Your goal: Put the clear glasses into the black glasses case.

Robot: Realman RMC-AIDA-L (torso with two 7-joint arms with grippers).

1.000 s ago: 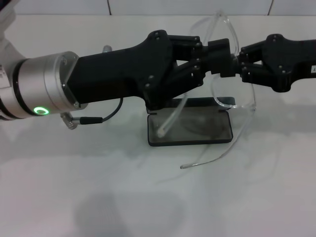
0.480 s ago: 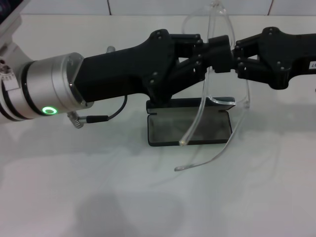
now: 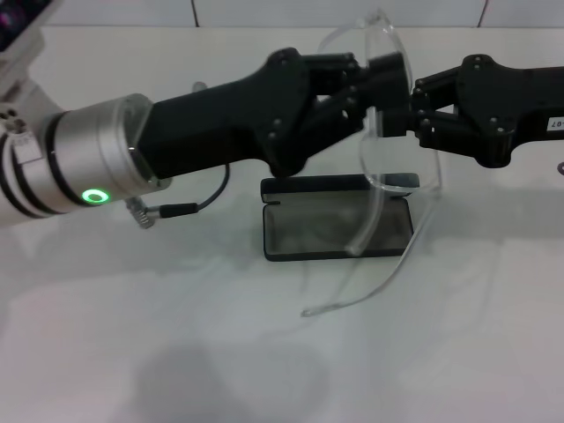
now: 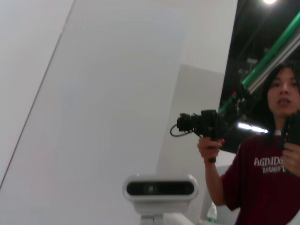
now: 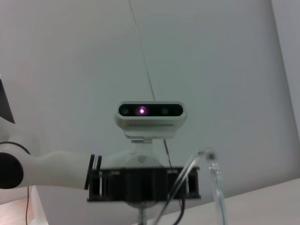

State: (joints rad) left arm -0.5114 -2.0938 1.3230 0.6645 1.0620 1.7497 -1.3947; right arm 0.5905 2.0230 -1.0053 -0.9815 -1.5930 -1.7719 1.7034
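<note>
Glasses, clear plastic wraparound (image 3: 388, 132), pinched by left jaws (image 3: 381, 84) and right jaws (image 3: 407, 110), above open black hinged case (image 3: 339, 231) on white table (image 3: 176, 335). Fold arms before lowering.

Bright, even overhead light floods the white table (image 3: 132, 352), soft grey shadows pool beneath the arms, glare glints off the clear glasses (image 3: 388, 115), and the left wrist view looks hazy.
</note>
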